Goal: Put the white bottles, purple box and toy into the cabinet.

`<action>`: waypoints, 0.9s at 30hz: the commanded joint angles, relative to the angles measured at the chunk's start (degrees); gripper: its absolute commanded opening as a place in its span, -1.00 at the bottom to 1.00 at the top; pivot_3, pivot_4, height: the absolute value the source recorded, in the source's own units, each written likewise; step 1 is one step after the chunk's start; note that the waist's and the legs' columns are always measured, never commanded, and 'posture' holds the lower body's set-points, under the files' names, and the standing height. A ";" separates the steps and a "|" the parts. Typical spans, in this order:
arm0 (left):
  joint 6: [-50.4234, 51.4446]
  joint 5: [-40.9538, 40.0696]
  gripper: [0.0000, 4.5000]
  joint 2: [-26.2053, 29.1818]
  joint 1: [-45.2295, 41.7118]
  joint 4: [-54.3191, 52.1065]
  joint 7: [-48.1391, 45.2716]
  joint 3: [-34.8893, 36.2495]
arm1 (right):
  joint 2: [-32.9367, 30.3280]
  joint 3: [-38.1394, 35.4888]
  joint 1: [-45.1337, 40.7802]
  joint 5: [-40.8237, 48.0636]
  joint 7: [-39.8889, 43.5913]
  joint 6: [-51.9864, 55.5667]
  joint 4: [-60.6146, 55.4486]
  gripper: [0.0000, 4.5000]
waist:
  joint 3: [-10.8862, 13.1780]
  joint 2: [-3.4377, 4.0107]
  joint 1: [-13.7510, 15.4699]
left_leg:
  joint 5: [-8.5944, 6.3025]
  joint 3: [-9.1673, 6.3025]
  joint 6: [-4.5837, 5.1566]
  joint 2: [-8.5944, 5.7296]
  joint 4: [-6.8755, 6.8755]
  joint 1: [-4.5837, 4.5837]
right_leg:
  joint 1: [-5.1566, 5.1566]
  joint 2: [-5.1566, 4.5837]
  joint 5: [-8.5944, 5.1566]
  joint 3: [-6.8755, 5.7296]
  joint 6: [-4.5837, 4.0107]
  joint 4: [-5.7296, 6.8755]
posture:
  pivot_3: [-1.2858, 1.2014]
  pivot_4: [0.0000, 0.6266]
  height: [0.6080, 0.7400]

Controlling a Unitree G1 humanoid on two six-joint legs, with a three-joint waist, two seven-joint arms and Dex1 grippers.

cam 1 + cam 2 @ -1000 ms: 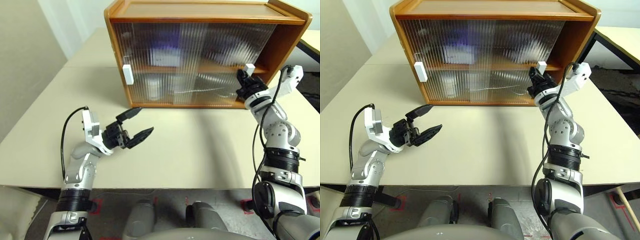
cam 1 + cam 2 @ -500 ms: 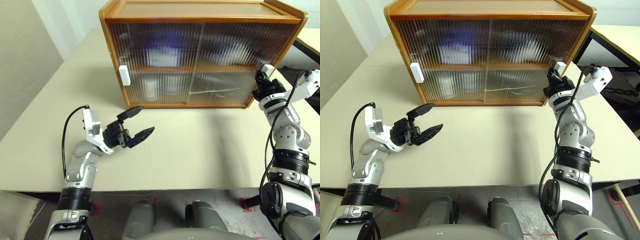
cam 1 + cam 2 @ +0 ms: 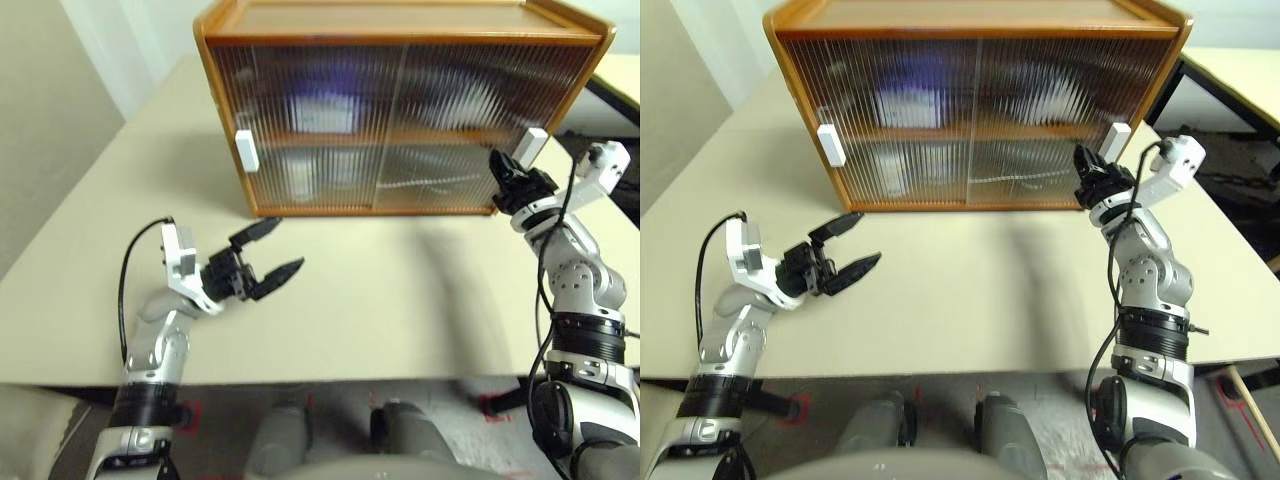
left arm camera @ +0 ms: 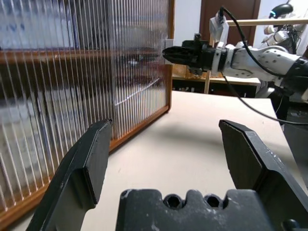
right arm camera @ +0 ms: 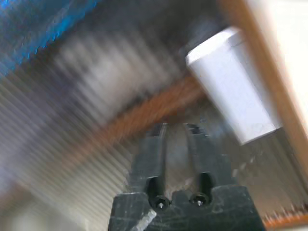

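A: Where was the cabinet (image 3: 400,100), and were its doors closed?

B: It stood at the far side of the table (image 3: 400,300), both ribbed doors drawn shut. Blurry shapes sat behind them; a purple patch showed on the upper shelf.

A: And the claws?

B: The left gripper (image 3: 268,271) hovered over the table, fingers spread wide, holding nothing. The right gripper (image 5: 174,132) sat just beside the right door's white handle (image 3: 532,145), fingers slightly parted, not pinching it.
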 commanded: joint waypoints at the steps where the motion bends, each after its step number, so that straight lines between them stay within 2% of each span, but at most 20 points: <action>1: -0.54 -1.61 1.00 1.18 1.55 -0.08 0.62 3.42 | -3.19 5.38 5.32 -0.53 10.96 0.81 -5.28 0.09 | 0.00 0.00 0.03 | 0.00 0.00 0.00 0.01 0.00 0.00 | 0.00 0.00 -0.05 0.00 0.06 0.00 | 0.18 -1.00 1.00; 3: -0.08 -3.04 1.00 1.17 2.11 0.03 1.81 5.77 | -5.34 6.23 9.56 -0.74 17.76 -1.33 -5.16 0.41 | 0.00 -0.01 0.15 | 0.00 -0.04 -0.01 0.02 0.00 0.02 | 0.02 0.00 -0.12 -0.03 0.16 0.00 | 0.18 -1.00 1.00; 6: 0.74 -2.41 1.00 1.71 2.51 1.00 5.68 8.29 | -7.82 4.44 13.63 -3.00 23.36 -7.30 0.09 0.92 | 0.03 -0.08 0.57 | 0.00 -0.03 -0.01 -0.01 0.03 0.03 | 0.06 -0.06 -0.13 -0.06 0.18 -0.01 | 0.18 -1.00 1.00; 7: 1.25 -0.97 1.00 2.11 2.50 1.80 8.31 8.90 | -8.79 3.49 14.41 -3.95 24.89 -9.92 2.70 0.98 | 0.04 -0.08 0.72 | 0.00 -0.03 -0.01 -0.04 0.07 0.03 | 0.07 -0.08 -0.12 -0.07 0.21 -0.02 | 0.18 -1.00 1.00; 12: 0.50 4.12 1.00 3.41 2.29 5.81 18.66 11.79 | -12.48 -3.06 13.32 -5.69 28.01 -21.29 19.99 0.98 | 0.11 -0.21 1.50 | -0.01 0.08 -0.02 -0.09 0.10 0.20 | 0.17 -0.11 -0.07 -0.04 0.26 -0.01 | 0.18 -1.00 1.00; 17: 0.65 9.43 1.00 3.70 1.46 9.86 32.05 15.11 | -17.04 -9.19 4.99 -4.82 30.14 -28.40 42.75 0.98 | 0.15 -0.28 1.45 | -0.01 0.09 -0.02 -0.02 0.06 0.29 | 0.17 0.00 0.00 -0.01 0.12 0.00 | 0.18 -1.00 1.00; 21: 1.72 11.82 1.00 3.00 0.75 9.86 40.44 16.22 | -19.40 -10.10 -0.52 -7.53 30.53 -35.45 55.37 0.98 | 0.16 -0.33 1.59 | -0.01 0.10 -0.02 -0.01 0.02 0.28 | 0.16 0.01 0.02 0.02 0.07 -0.01 | 0.18 -1.00 1.00; 27: 2.00 11.66 1.00 0.87 0.02 10.54 42.59 14.69 | -18.58 -10.33 -5.25 -9.07 29.22 -40.04 64.41 0.98 | 0.13 -0.37 1.73 | -0.02 0.16 -0.04 -0.05 0.02 0.25 | 0.17 -0.08 0.13 0.07 -0.09 -0.03 | 0.17 -1.00 1.00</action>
